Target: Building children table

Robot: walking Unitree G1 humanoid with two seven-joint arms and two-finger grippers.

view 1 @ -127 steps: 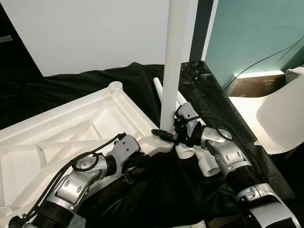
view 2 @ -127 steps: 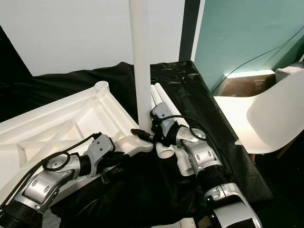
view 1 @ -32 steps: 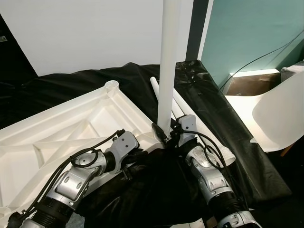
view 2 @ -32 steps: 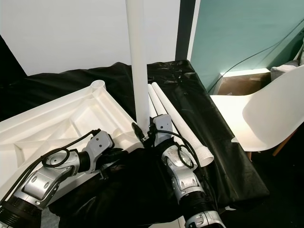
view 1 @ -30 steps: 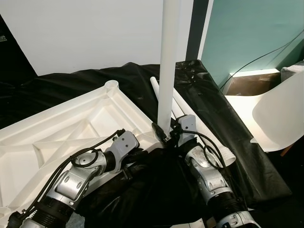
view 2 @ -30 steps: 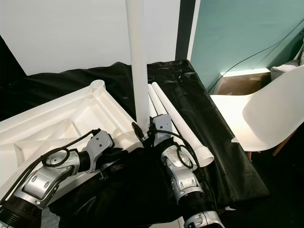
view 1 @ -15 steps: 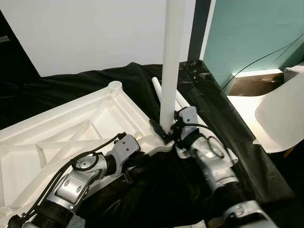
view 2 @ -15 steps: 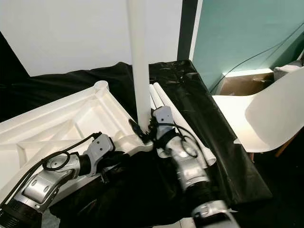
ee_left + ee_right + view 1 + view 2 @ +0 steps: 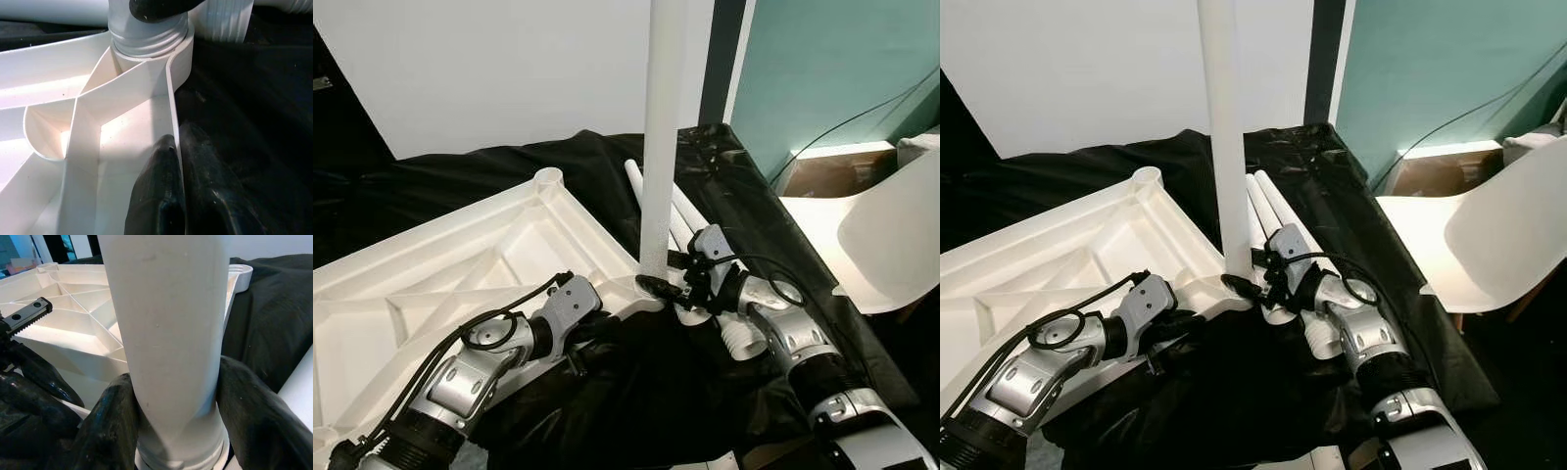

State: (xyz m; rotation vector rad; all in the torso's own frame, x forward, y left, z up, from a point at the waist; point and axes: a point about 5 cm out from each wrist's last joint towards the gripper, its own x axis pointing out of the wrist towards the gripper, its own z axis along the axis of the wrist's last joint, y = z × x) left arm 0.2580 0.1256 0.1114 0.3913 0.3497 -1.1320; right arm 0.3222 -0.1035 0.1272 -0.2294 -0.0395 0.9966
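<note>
The white plastic tabletop lies upside down on black cloth. One white leg stands upright in its near corner socket, where the leg's threaded end shows. My right gripper is shut on this leg just above the socket, with one black finger on each side of the tube. My left gripper is shut on the tabletop's rim wall close to that corner, one finger inside the rim and one outside. Two spare legs lie on the cloth behind the right gripper.
A white chair stands at the right, beyond the cloth's edge. A cardboard box sits on the floor by the teal wall. A second open socket marks the tabletop's far corner.
My right forearm has swung out to the right and its gripper has turned around the leg's base. The leg stays upright in the socket, and the left gripper holds the rim as before.
</note>
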